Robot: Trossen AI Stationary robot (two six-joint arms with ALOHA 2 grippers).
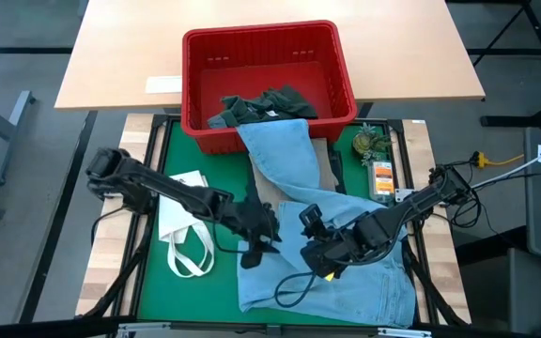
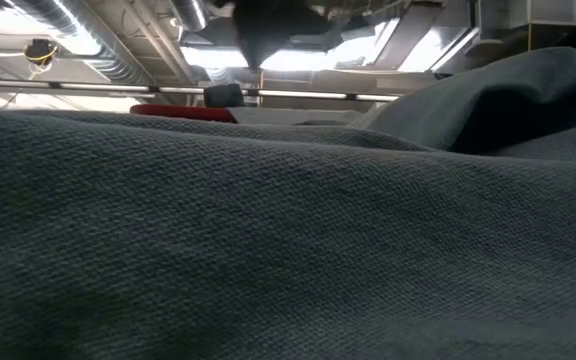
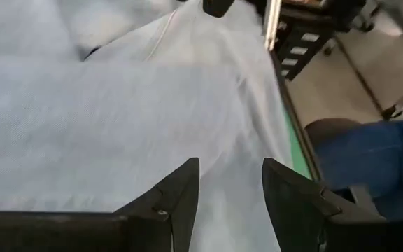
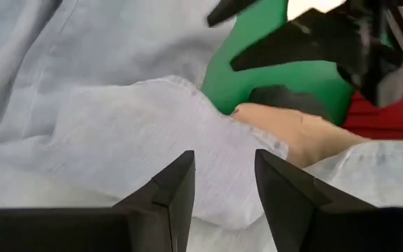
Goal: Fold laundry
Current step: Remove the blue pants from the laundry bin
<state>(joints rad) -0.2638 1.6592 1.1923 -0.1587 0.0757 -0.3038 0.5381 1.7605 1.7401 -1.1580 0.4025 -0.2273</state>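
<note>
Plainly, the light blue garment (image 1: 322, 263) lay long from the red basket (image 1: 266, 80) at twelve o'clock down to six. Both grippers hovered mid-cloth, fingers parted and empty: the left gripper (image 1: 256, 246) toward nine, the right gripper (image 1: 316, 255) just beside it, nearer the bulk at five.

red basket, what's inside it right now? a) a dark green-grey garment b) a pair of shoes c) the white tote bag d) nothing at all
a, a dark green-grey garment lies bunched in the red basket, with the light blue garment trailing from the basket's front edge down onto the green mat, while the white tote bag lies on the mat by the left arm.
</note>
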